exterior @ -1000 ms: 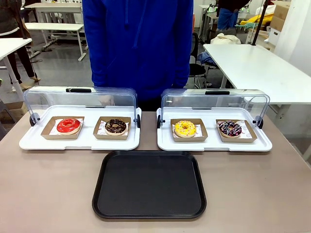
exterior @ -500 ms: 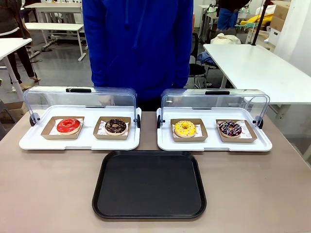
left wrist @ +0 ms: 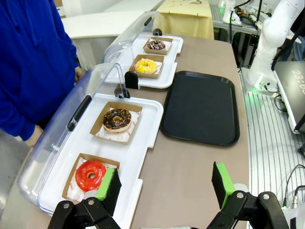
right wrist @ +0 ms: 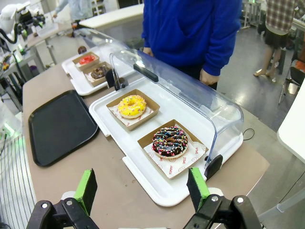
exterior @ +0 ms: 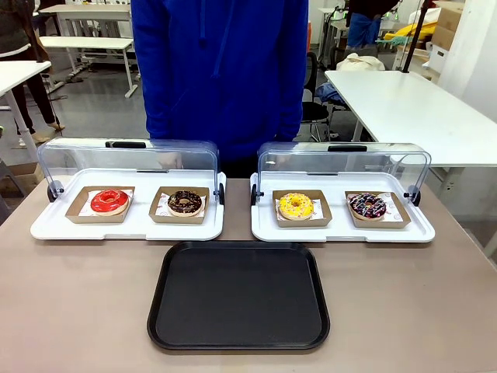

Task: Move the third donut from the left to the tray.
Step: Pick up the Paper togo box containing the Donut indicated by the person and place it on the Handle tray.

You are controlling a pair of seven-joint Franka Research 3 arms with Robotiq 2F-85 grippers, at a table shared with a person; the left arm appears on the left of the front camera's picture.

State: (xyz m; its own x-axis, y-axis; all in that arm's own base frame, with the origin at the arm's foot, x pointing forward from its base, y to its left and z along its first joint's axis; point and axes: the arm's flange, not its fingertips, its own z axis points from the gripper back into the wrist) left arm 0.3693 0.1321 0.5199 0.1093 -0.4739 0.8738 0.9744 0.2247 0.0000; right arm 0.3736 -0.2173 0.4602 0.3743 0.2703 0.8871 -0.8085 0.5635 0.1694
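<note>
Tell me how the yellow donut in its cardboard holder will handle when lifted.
The yellow donut is probably soft; its icing likely smears if pinched. Its shallow cardboard holder looks thin, so may flex. Both seem light and may slide on the white display tray.

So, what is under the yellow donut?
The yellow donut sits in a shallow brown cardboard holder lined with white paper, on a white display tray. The donut covers the holder's middle, so that part cannot be seen.
</note>
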